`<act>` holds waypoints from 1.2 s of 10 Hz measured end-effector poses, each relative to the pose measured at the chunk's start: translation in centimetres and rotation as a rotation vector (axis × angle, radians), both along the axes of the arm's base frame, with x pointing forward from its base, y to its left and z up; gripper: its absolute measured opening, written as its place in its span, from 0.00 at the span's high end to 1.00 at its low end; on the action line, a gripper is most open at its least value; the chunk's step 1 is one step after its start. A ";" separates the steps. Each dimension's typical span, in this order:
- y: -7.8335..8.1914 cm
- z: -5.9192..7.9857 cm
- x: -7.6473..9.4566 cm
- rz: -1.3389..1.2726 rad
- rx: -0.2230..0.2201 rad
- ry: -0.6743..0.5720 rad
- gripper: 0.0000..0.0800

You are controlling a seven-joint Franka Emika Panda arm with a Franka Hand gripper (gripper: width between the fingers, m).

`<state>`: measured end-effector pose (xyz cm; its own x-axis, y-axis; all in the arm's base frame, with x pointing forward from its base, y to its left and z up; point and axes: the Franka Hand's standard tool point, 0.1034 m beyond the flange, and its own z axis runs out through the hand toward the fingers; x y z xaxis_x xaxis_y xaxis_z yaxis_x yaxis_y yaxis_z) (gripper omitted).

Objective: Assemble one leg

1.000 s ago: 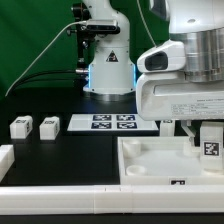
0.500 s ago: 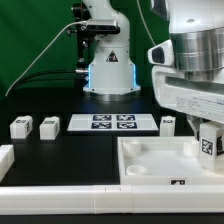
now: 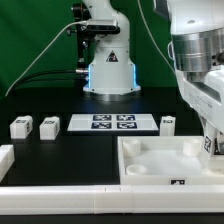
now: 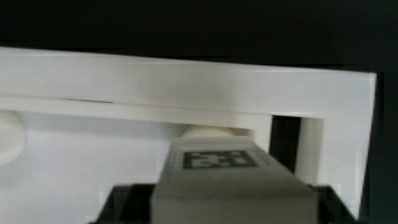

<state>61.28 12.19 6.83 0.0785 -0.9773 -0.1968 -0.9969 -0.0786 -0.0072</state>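
My gripper [image 3: 212, 140] is shut on a leg [image 3: 210, 147], a small white post with a black-and-white tag, at the exterior view's right edge. It holds the leg upright over the near right corner of the large white recessed panel [image 3: 150, 150]. In the wrist view the leg [image 4: 219, 165] fills the gap between my dark fingers [image 4: 128, 203], tag end toward the panel's rim [image 4: 178, 75], with a round corner socket [image 4: 210, 128] just beyond it. Three more legs lie on the black table, two [image 3: 20, 127] [image 3: 47, 126] at the left and one [image 3: 168, 124] behind the panel.
The marker board [image 3: 112, 122] lies flat at mid table. The robot base [image 3: 108, 70] stands behind it. A white block [image 3: 5, 158] sits at the left edge and a low white rail [image 3: 90, 198] runs along the front.
My arm has moved toward the exterior view's right with the leg still in the gripper. The loose legs and the panel have not moved.
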 end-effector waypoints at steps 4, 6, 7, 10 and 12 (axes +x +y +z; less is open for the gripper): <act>0.2 0.0 0.0 0.142 -0.002 -0.027 0.21; 0.1 0.0 0.0 0.408 -0.001 -0.080 0.20; 0.1 0.0 -0.1 0.525 -0.002 -0.102 0.19; 0.2 -0.3 -0.2 0.847 -0.023 -0.147 0.19; 0.0 -0.4 -0.3 1.119 -0.048 -0.174 0.19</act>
